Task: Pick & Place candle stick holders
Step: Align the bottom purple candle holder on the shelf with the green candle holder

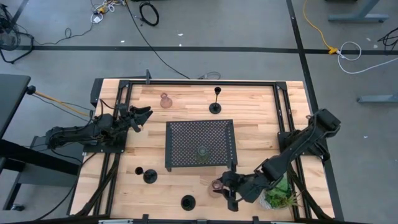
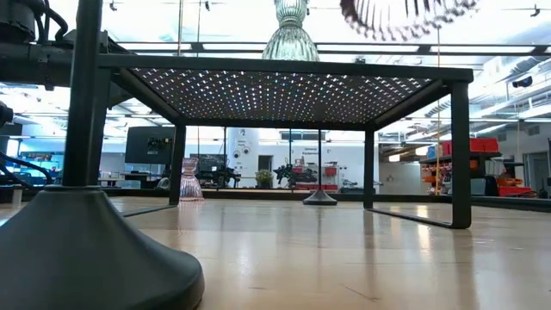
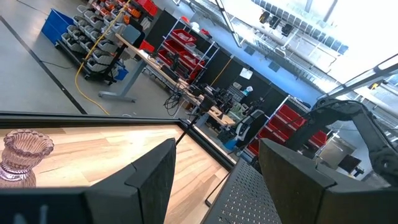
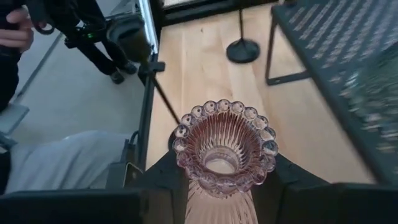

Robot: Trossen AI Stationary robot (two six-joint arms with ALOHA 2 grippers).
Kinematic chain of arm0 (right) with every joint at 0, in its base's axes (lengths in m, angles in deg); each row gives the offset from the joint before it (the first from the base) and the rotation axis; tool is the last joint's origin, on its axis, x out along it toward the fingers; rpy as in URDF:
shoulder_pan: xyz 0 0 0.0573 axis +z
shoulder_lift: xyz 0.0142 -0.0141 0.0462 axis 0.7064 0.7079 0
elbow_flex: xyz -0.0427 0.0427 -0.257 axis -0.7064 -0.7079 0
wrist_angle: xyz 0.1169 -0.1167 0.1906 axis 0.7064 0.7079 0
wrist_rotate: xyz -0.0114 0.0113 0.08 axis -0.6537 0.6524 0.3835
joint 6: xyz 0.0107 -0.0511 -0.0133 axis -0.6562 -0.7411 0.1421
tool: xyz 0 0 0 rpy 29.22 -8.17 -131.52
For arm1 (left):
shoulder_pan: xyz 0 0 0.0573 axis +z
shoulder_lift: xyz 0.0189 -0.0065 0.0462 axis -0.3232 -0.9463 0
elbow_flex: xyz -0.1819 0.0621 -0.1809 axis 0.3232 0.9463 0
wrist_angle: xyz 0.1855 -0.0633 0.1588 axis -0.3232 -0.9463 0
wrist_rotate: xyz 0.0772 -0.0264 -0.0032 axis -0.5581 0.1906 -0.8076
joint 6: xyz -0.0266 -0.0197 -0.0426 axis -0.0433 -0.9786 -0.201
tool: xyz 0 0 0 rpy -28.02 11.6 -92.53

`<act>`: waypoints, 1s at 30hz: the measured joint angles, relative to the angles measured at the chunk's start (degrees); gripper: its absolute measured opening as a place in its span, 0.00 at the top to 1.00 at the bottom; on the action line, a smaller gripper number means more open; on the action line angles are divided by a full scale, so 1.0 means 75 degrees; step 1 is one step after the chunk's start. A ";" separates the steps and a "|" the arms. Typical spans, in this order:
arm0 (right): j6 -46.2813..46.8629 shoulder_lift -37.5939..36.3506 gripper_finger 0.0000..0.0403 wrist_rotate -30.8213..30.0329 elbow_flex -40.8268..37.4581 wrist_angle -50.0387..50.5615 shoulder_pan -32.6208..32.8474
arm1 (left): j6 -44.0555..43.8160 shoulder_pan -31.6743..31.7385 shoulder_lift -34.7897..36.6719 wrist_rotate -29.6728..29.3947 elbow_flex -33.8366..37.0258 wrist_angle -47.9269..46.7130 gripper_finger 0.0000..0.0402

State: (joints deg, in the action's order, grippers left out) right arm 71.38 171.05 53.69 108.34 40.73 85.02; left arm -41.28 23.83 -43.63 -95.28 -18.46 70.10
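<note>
Your right gripper (image 1: 225, 185) is clamped on the upright brownish glass holder (image 4: 222, 148), and the tray (image 1: 186, 134) lies at its twelve o'clock; the left gripper (image 1: 142, 116) waits, fingers apart.

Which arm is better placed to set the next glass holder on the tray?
Right. The right gripper is shut on a brownish glass holder just off the tray's near edge. The left gripper is open and empty by the table's left side, with the pink holder beyond it.
</note>
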 joint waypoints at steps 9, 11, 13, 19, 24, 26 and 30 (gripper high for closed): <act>-0.0392 -0.0914 0.70 -0.0775 0.0000 0.0990 -0.0085 | 0.0003 -0.0003 0.0000 0.0000 0.0000 -0.0003 0.42; -0.0479 -0.1031 0.70 -0.0880 0.0000 0.1151 -0.0180 | 0.0003 0.0000 0.0000 0.0000 0.0000 -0.0003 0.42; -0.0614 -0.1082 0.70 -0.0884 0.0000 0.1287 -0.0315 | 0.0003 -0.0001 0.0000 0.0000 0.0002 -0.0003 0.42; -0.0920 -0.1086 0.70 -0.0665 0.0000 0.1564 -0.0776 | 0.0006 -0.0003 0.0000 0.0000 0.0000 -0.0003 0.42; -0.0988 -0.1129 0.70 -0.0529 0.0000 0.2017 -0.1062 | 0.0012 -0.0001 0.0000 0.0000 0.0000 -0.0003 0.42; -0.1007 -0.1157 0.70 -0.0535 0.0000 0.2111 -0.1158 | 0.0015 0.0000 0.0000 0.0000 0.0003 -0.0003 0.42; -0.1159 -0.1319 0.70 -0.0477 0.0000 0.2292 -0.1302 | 0.0015 -0.0002 0.0000 0.0000 0.0003 -0.0006 0.42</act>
State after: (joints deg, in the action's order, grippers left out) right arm 62.69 161.15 50.11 108.34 57.92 75.25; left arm -41.17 23.81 -43.63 -95.28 -18.44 70.06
